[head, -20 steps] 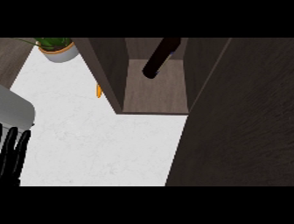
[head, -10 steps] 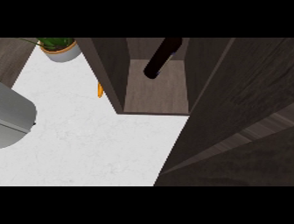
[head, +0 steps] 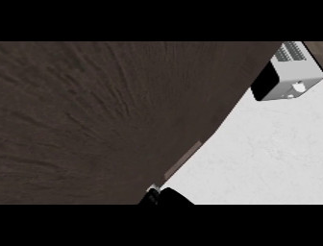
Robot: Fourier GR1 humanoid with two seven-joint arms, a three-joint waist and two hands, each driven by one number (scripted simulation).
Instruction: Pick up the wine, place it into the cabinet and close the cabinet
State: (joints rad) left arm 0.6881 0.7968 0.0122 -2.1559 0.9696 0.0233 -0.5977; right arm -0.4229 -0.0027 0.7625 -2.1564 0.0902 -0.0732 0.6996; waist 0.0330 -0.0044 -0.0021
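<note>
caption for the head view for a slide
Dark wood cabinet door fills most of the view above the white counter, a grey appliance at upper right.

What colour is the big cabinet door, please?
The cabinet door is dark brown with a wood grain, seen in the head view.

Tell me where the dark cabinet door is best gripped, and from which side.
Probably by the free edge of the cabinet door, coming from the white counter side at the view's right. The rest of the door is a flat panel with nothing to curl fingers round.
</note>
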